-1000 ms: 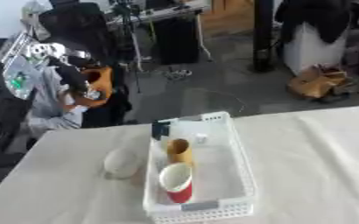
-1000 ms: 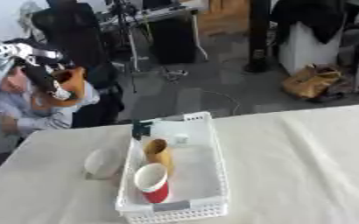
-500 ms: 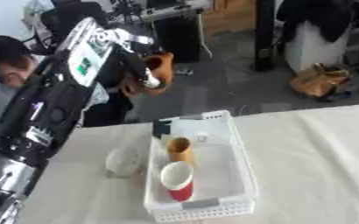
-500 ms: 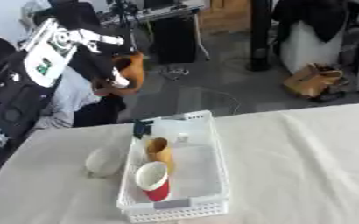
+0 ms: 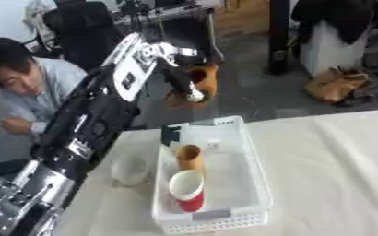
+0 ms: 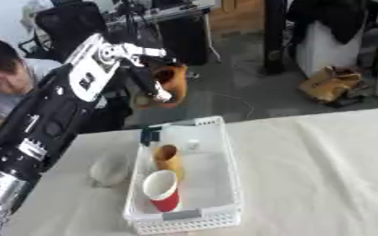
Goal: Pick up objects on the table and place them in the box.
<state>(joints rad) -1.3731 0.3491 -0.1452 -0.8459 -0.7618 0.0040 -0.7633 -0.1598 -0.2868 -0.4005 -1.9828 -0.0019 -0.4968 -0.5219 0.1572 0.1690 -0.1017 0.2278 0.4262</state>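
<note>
— What's in the box (image 5: 256, 184) already?

— Nearest, a red cup (image 5: 188, 190); behind it a tan cup (image 5: 189, 156) and something dark at the far corner. A pale bowl-like thing (image 5: 129, 168) sits on the table (image 5: 337, 175) just left of the box.

— And the left hand (image 5: 184, 85)?

— Raised beyond the far rim, fingers curled round a brown object (image 5: 198, 83). I'd bring it over the open middle, lower it, then let go. The right hand isn't visible.
</note>
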